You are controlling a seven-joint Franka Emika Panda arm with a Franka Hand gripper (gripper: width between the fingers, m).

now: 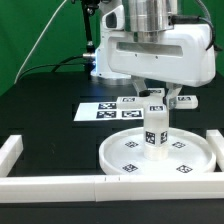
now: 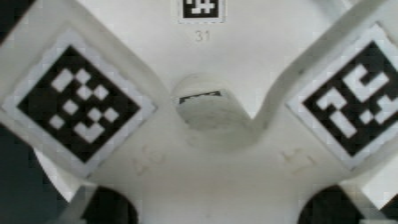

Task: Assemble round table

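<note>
Gripper (image 1: 157, 97): fingers narrowed around cross-shaped foot (image 2: 199, 100), held over cylinder leg (image 1: 154, 132) upright on round disc (image 1: 120, 150), apparently for joining.

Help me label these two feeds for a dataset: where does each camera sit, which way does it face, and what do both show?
Exterior view: off the arm, in front of the table, looking slightly down at the round disc, the cylinder leg standing on it and the marker board; the arm and gripper show.
Wrist view: on the wrist, looking along the gripper at the cross-shaped foot close up; dark fingertips show at the frame edge.
Shared: hard to tell; probably only the tagged white furniture parts.
</note>
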